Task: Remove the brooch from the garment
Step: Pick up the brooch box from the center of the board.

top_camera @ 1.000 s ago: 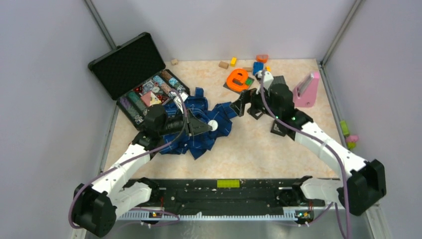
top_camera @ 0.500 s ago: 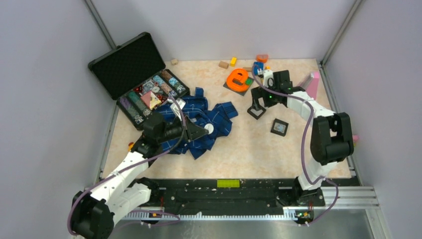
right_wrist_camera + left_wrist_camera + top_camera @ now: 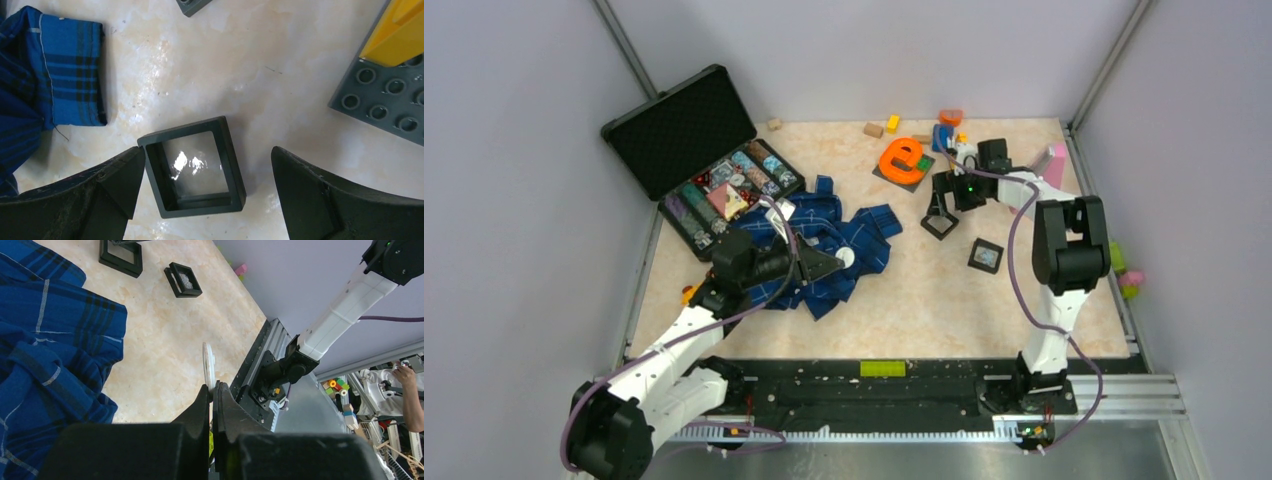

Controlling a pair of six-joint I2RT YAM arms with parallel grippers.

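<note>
Your right arm has moved across and come down low over the table, and your left arm has drawn back a touch toward its base, taking the brooch (image 3: 847, 257) with it.

Left claw (image 3: 832, 262) is pressed together and pinching the brooch by its lower edge. In the left wrist view the left claw (image 3: 213, 389) has the little pale disc (image 3: 208, 365) standing edge-on just above the fingertips. There the disc shows against the bare table (image 3: 165, 340), with the shirt (image 3: 50, 340) off to the left and a gap between them. From above, the brooch sits over the near right part of the crumpled blue plaid shirt (image 3: 869, 235), so you can't judge its height over the cloth from that view.

Right claw (image 3: 940, 213) hangs over a hollow black frame (image 3: 939, 228) beside the orange letter (image 3: 904, 158). In its own camera the right claw (image 3: 207, 150) is spread wide, one finger (image 3: 115, 190) just at the frame's (image 3: 235, 172) left corner, the other well clear on the right; it holds nothing. A shirt cuff (image 3: 70, 75) lies up to the left, a grey studded plate (image 3: 385, 100) to the right.

A second black frame (image 3: 986, 256) lies nearer you, apart from the first. The open case (image 3: 714, 160) sits at the far left.
</note>
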